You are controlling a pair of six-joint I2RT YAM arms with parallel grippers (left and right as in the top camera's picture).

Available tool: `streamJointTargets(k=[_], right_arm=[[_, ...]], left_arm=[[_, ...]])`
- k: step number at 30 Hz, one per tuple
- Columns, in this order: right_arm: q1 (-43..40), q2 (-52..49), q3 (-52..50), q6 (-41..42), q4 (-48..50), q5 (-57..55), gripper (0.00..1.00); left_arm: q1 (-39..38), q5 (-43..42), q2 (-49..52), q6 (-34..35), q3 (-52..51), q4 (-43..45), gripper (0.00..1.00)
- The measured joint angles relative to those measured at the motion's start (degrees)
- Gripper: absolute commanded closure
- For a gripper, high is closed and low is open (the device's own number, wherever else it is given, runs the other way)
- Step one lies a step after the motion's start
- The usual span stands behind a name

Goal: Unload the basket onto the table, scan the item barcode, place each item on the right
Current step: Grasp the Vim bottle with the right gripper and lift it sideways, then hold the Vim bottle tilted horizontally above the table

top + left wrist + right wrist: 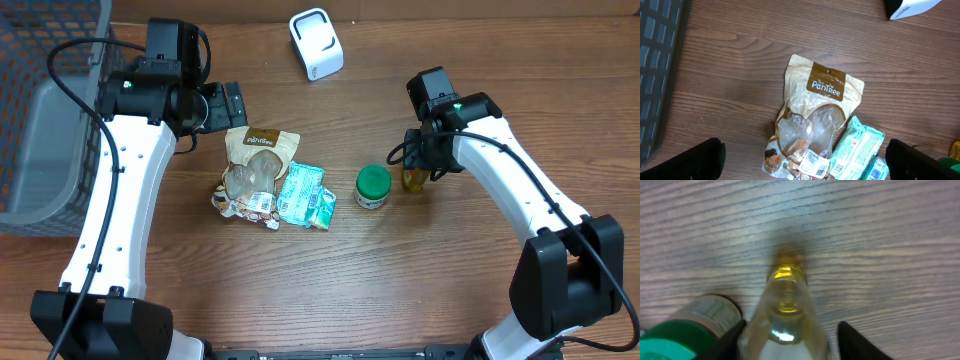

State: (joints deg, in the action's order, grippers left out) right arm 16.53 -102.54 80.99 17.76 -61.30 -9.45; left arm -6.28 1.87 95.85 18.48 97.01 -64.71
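A small clear bottle of yellow liquid (414, 180) stands upright on the wooden table, right of centre. My right gripper (421, 163) reaches down around it. In the right wrist view the bottle (787, 312) fills the space between the jaws. The left finger (722, 345) lies against the bottle, while a gap remains before the right finger (860, 345). A white barcode scanner (316, 43) sits at the back of the table. My left gripper (225, 103) hovers wide open above a tan Pantree snack bag (815, 110), holding nothing.
A green-lidded jar (373, 186) stands just left of the bottle, close to my right gripper's left finger. Teal packets (305, 195) lie beside the snack bag. A grey mesh basket (40, 130) fills the far left edge.
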Motion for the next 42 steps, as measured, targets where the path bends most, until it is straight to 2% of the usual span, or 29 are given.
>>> streamJointTargets(k=[1,4,10,15,20,26,36,42], right_arm=[[0.0,0.0,0.0,-0.1,-0.1,0.1,0.55],[0.0,0.0,0.0,-0.3,-0.3,0.2,0.66],[-0.9,1.4,0.0,-0.2,-2.1,0.9,0.73],[-3.9,6.9,1.2,-0.6,-3.8,4.5,0.75],[-9.7,16.0,2.1,-4.5,-4.4,17.6,0.77],[-16.5,21.7,2.9,-12.6,-11.5,41.3,0.80],[-16.2,21.4,2.9,-26.9,-22.2,62.1,0.81],[-12.9,21.4,2.9,-30.1,-22.8,66.2,0.81]], left_arm=[[0.0,0.0,0.0,0.0,0.0,0.0,0.00],[0.0,0.0,0.0,0.0,0.0,0.0,0.00],[0.0,0.0,0.0,0.0,0.0,0.0,0.00],[0.0,0.0,0.0,0.0,0.0,0.0,0.00],[0.0,0.0,0.0,0.0,0.0,0.0,0.00],[0.0,0.0,0.0,0.0,0.0,0.0,0.00],[0.0,0.0,0.0,0.0,0.0,0.0,0.00],[0.0,0.0,0.0,0.0,0.0,0.0,0.00]])
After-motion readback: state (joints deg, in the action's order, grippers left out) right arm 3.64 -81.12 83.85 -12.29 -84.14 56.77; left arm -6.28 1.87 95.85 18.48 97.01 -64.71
